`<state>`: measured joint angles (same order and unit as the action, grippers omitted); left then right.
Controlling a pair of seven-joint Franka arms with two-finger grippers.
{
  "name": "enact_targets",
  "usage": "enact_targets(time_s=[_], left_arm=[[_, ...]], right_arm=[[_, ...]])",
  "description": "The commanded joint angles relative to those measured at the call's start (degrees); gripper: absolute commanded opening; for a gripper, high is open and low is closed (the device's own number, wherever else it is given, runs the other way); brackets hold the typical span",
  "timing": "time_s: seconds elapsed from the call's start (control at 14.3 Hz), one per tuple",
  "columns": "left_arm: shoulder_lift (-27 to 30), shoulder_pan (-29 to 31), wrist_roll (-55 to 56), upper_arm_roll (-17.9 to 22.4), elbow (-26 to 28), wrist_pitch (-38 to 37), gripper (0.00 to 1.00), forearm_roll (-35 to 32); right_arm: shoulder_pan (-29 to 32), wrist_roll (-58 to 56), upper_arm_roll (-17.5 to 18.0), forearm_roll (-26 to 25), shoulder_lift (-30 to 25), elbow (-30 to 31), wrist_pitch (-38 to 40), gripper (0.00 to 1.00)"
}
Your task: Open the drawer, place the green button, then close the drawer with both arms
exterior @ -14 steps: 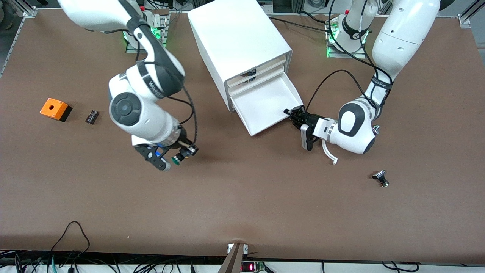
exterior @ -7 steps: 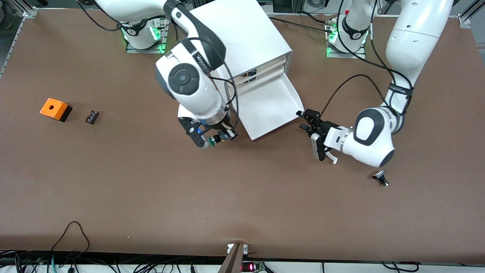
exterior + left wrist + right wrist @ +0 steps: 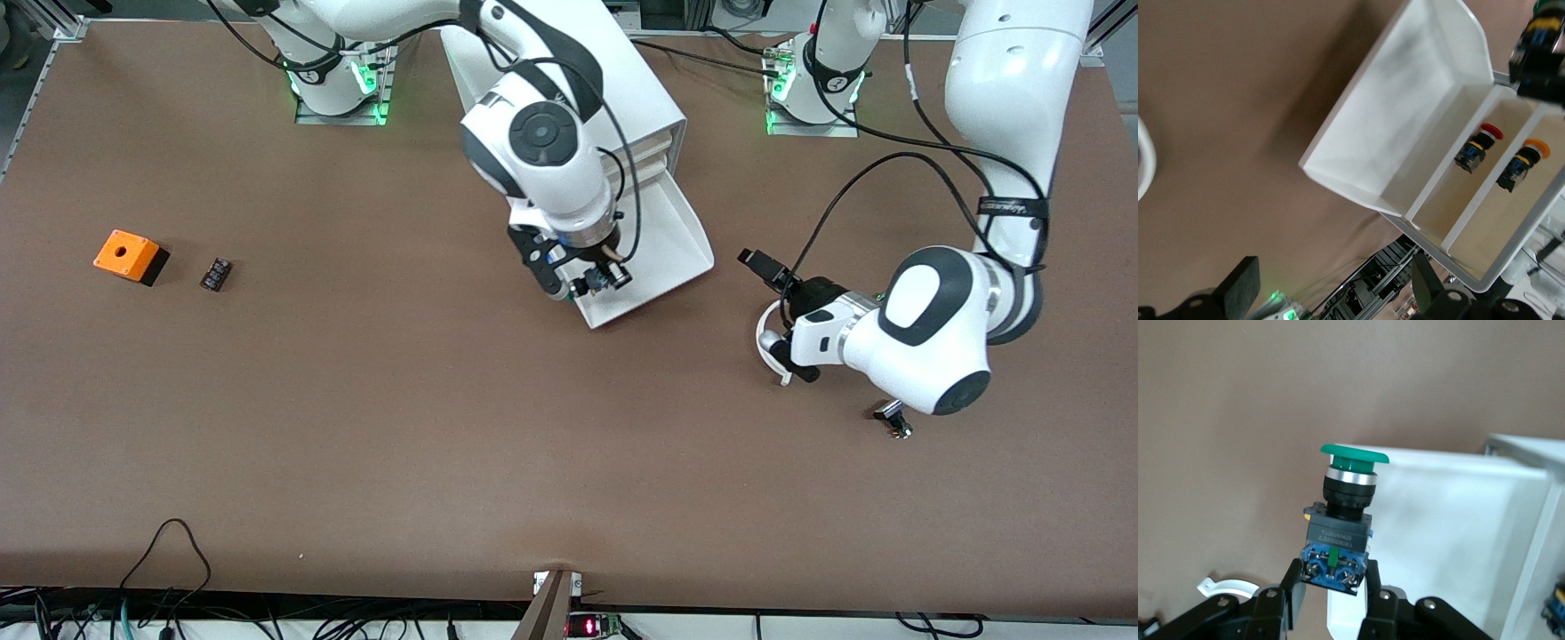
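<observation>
The white cabinet (image 3: 645, 93) stands at the table's robot side. Its lowest drawer (image 3: 662, 236) is pulled out and empty; it also shows in the left wrist view (image 3: 1405, 113) and the right wrist view (image 3: 1451, 520). My right gripper (image 3: 578, 277) is shut on the button (image 3: 597, 278) and holds it over the drawer's front edge. In the right wrist view the button (image 3: 1339, 520) stands green cap up, blue base between the fingers of the gripper (image 3: 1331, 587). My left gripper (image 3: 770, 307) is open and empty over the table beside the drawer, toward the left arm's end; its fingers (image 3: 1238, 290) stand wide apart.
An orange box (image 3: 129, 255) and a small black part (image 3: 215, 274) lie toward the right arm's end. A silver-and-black knob (image 3: 893, 418) lies by the left arm's wrist. The upper drawers hold a red-capped button (image 3: 1478, 143) and an orange-capped one (image 3: 1521, 160).
My right arm has carried the button from over the bare table to the drawer's front edge. My left gripper has drawn back from the drawer's corner toward the left arm's end.
</observation>
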<state>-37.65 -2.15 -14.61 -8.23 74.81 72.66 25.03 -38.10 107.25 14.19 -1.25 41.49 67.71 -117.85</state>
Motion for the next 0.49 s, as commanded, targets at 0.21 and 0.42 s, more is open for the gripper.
enact_targets(time_s=[0.21,0.42], left_arm=[[-1.1,-1.6,17.1,0.1,-15.4,-2.3,1.0,-15.2],[-1.3,0.1,16.7,0.4,-15.6,-0.9,1.0,-15.3]], right_arm=[[-5.7,8.8,-0.5,-5.8,6.5,-2.4,-2.4,0.0],[-7.1,12.1,-0.5,-7.4,8.9,-2.4,-5.5,0.0]])
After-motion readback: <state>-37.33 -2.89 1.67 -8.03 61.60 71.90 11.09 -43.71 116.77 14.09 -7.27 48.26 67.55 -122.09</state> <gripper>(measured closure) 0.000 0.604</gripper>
